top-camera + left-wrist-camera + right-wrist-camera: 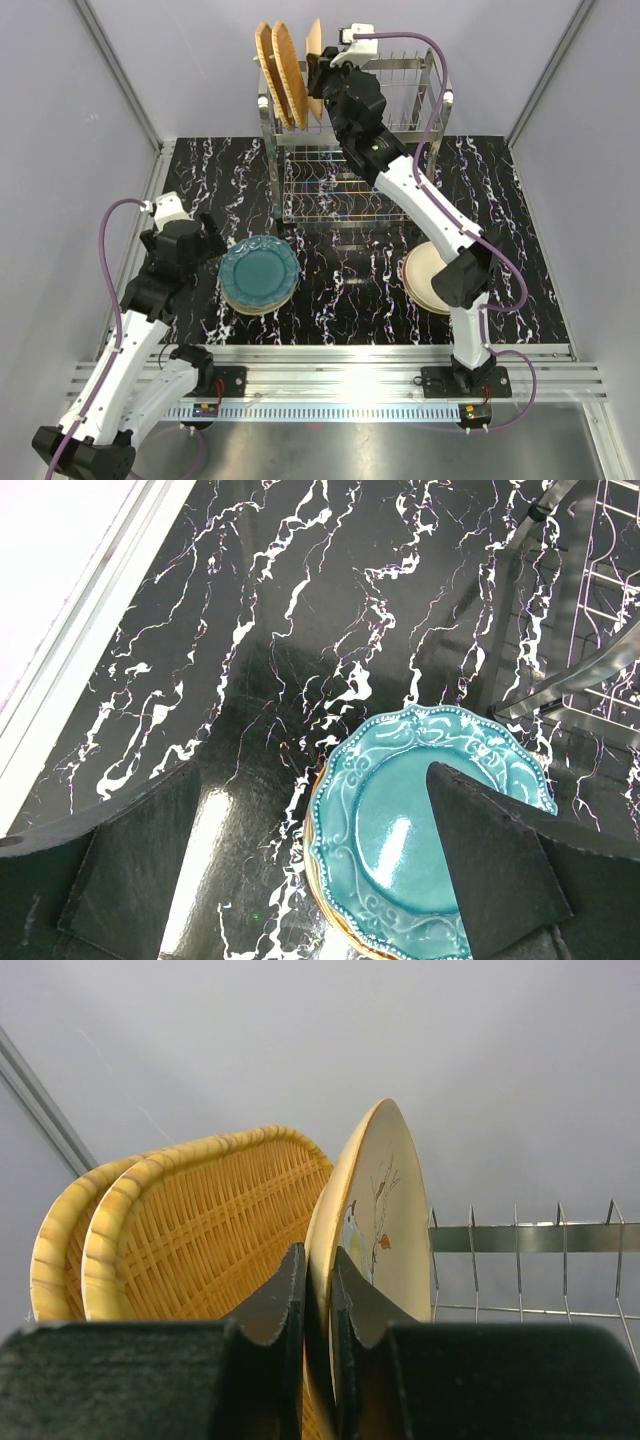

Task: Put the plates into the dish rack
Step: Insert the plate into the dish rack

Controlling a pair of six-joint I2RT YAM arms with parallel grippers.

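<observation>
Woven orange plates [200,1230], smooth bird-print plate [385,1220], shiny steel-wire rack [530,1238].

One rack [330,190] is standing on one table [350,310]. Three plates are standing in the rack's top tier: two woven plates [272,70] and one bird plate [380,1220]. Two stacks are lying on the table. One teal plate [259,270] is topping the left stack, with at least one more plate edge showing beneath it. The right stack [425,280] is showing cream plates, its count staying unclear behind the arm. Two arms are reaching in: one left arm [130,320] and one right arm [432,212].
</observation>
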